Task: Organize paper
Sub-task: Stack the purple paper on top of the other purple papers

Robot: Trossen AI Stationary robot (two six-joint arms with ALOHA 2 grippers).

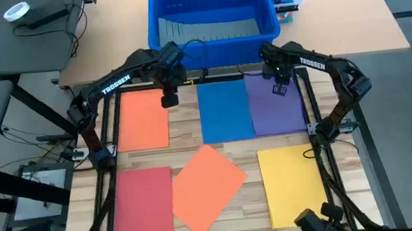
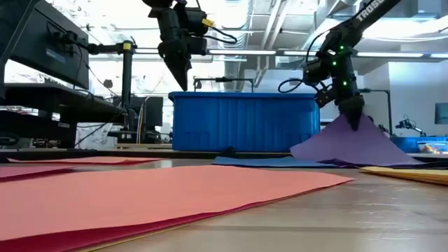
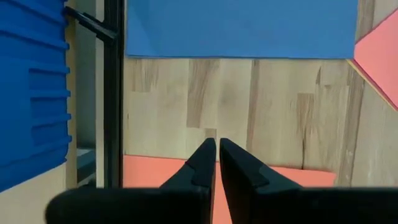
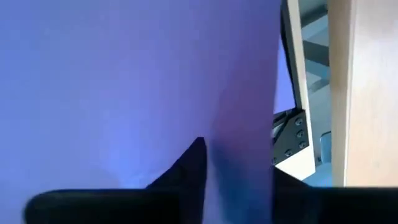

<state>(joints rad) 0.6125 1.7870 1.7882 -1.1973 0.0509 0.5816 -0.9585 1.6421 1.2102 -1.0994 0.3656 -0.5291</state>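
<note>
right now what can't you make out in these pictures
- Right wrist view: the purple sheet fills most of the frame, hiding the table beneath and part of one finger of the right gripper.
- Low view: the blue bin blocks everything behind it; the yellow sheet shows only edge-on.
- High view: the bin's contents are too small to identify.
- Left wrist view: the left gripper is shut and empty.

A lab: exposed ceiling ducts (image 2: 280,28), monitors (image 2: 42,42), cabled desks (image 1: 24,34).

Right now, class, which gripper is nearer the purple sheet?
Right. The right gripper pinches the purple sheet, lifting its edge; the left gripper hangs shut above the orange sheet.
</note>
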